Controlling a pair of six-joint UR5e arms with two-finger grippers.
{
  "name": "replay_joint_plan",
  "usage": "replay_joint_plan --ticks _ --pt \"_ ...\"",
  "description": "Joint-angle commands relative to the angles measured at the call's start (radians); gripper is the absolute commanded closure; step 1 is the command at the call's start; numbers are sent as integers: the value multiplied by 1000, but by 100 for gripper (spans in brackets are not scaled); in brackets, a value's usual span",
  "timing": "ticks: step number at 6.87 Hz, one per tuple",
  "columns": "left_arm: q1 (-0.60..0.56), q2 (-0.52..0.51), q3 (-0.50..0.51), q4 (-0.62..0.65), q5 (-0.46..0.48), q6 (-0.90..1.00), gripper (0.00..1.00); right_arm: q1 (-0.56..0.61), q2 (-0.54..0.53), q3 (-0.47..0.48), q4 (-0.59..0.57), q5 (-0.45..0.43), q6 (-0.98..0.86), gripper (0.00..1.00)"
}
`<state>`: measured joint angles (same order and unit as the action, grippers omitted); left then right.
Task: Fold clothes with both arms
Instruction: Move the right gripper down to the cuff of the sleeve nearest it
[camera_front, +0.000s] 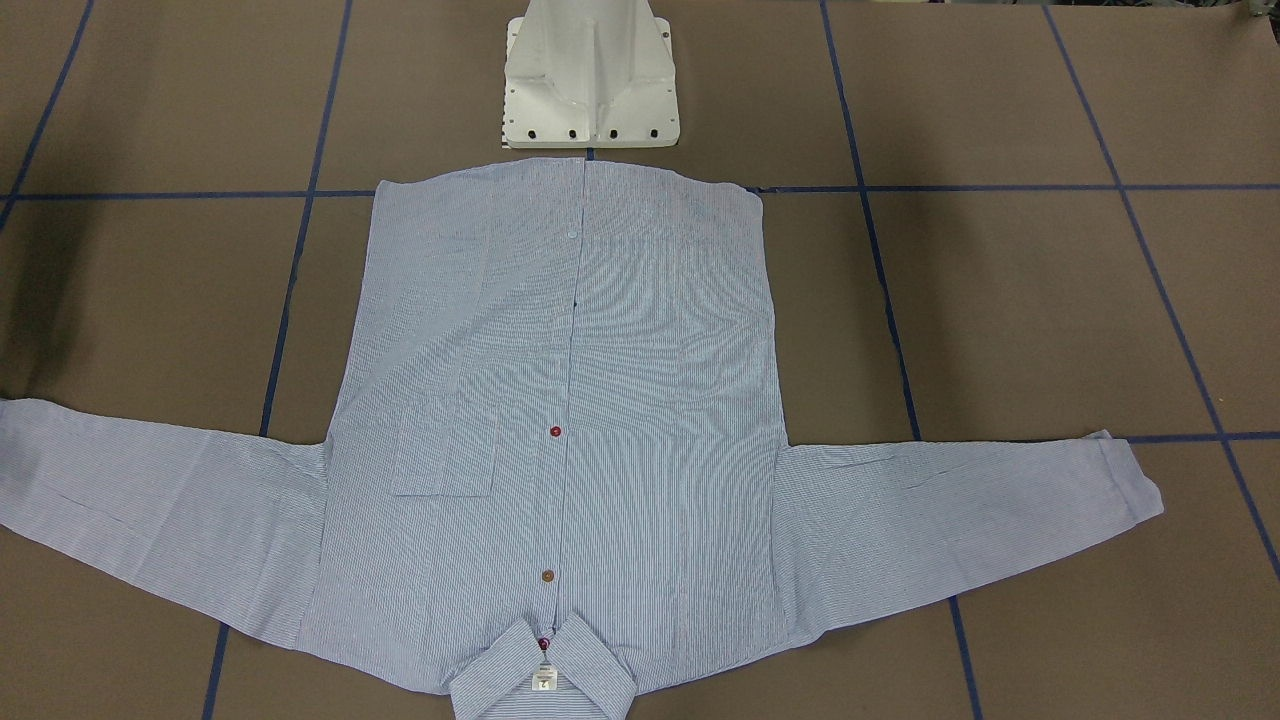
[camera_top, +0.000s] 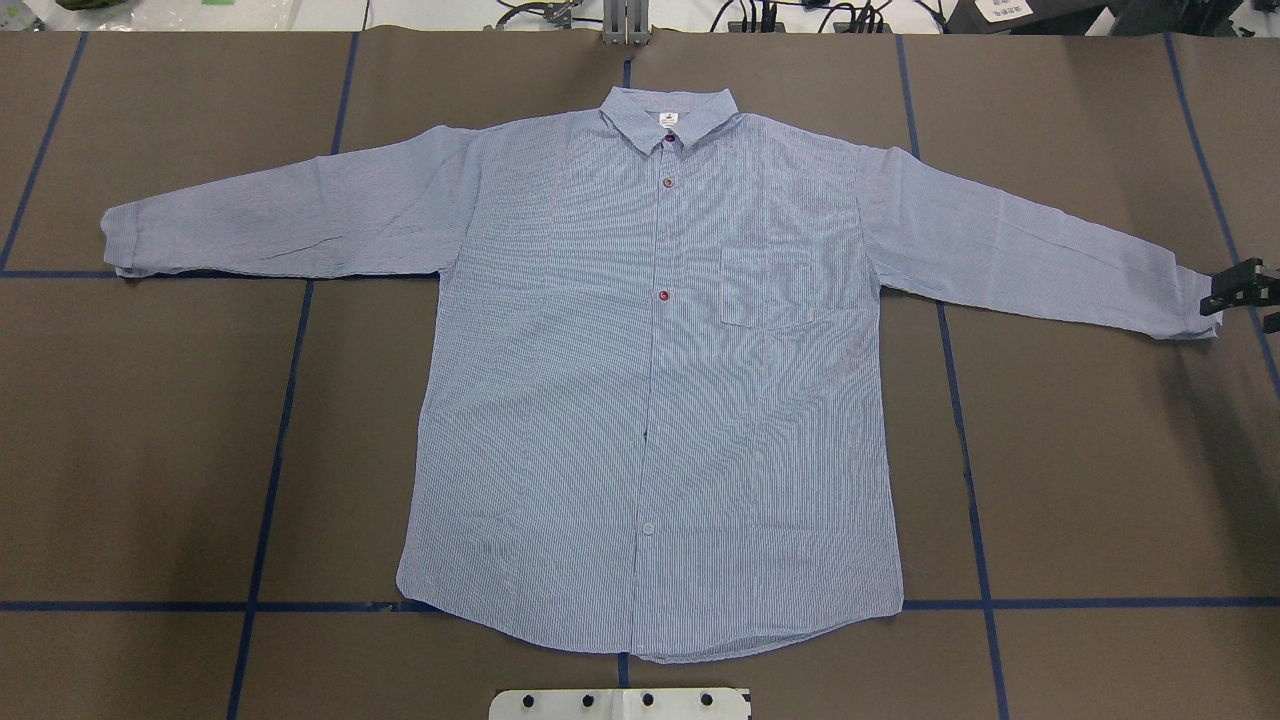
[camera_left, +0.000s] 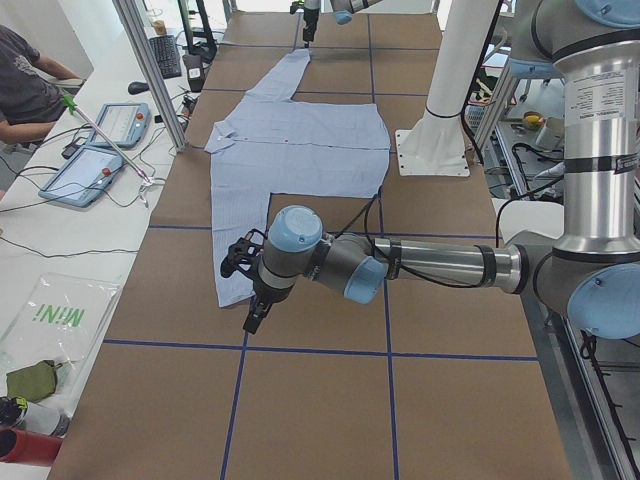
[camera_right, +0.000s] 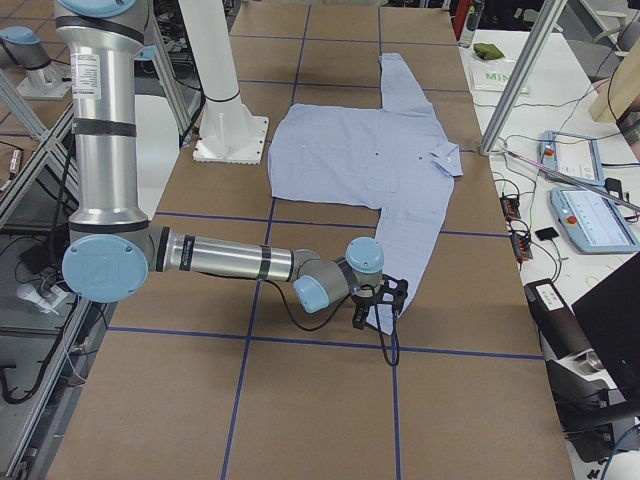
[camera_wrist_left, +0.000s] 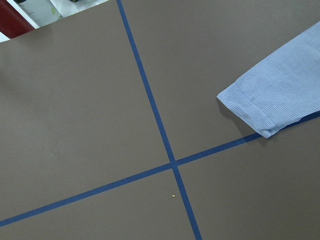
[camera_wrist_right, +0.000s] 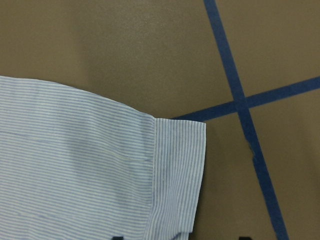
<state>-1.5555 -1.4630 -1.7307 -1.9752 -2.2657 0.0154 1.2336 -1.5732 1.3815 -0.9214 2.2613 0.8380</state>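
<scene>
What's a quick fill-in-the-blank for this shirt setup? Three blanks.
The shirt lies flat with its buttoned ____ facing up.
Its collar points ____ from the white pedestal.
The right pincer sits at the cuff of one ____.
Missing words: front; away; sleeve.

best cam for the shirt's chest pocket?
Overhead exterior: the chest pocket is whole, upright and clearly outlined. Front-facing shows it too, upside down. Side views make it tiny and faint; wrist views show only cuffs.
</scene>
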Motion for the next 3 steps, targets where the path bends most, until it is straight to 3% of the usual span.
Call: replay_joint_plan --ticks 1,3 --pt "0 1 -3 -4 3 1 1 -15 16 -32 16 3 21 19" --pt "-2 1 -9 -5 9 3 1 -34 22 -45 18 -3 21 18"
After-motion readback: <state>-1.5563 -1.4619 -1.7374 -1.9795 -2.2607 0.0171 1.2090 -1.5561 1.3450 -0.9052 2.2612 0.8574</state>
